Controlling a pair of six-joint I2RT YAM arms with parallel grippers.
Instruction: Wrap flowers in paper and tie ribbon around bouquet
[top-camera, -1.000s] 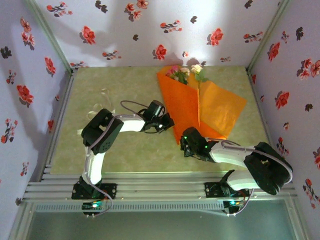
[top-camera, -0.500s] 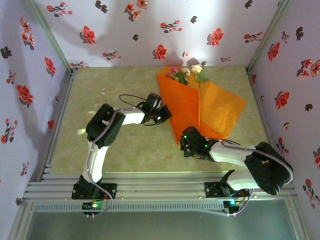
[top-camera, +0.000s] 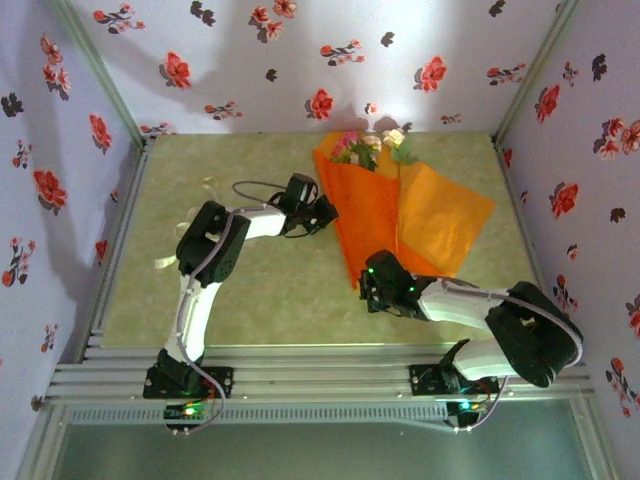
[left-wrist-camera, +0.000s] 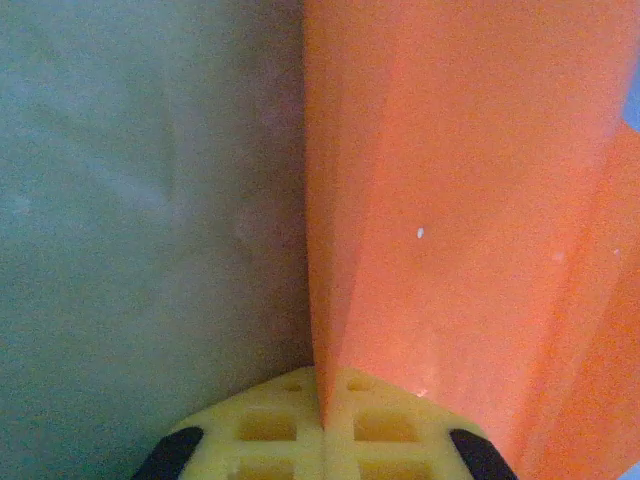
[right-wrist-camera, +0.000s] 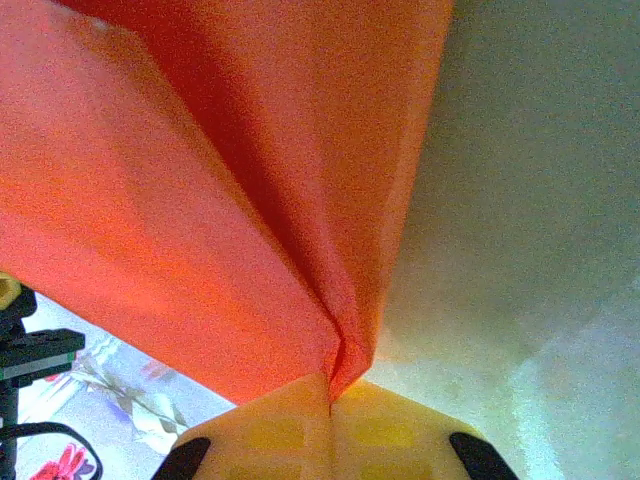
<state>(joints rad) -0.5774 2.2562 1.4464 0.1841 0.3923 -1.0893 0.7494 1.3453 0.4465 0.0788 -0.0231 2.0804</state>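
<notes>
Ribbon (top-camera: 207, 187) lies loose on the table (top-camera: 260, 300) toward the left wall, apart from both arms. Left gripper (top-camera: 328, 213) is clamped on the left edge of the orange paper (top-camera: 372, 215), jaws closed on a fold. Flowers (top-camera: 368, 146) protrude at the paper's far end. Right gripper (top-camera: 366, 290) pinches the paper's near tip, jaws closed.
</notes>
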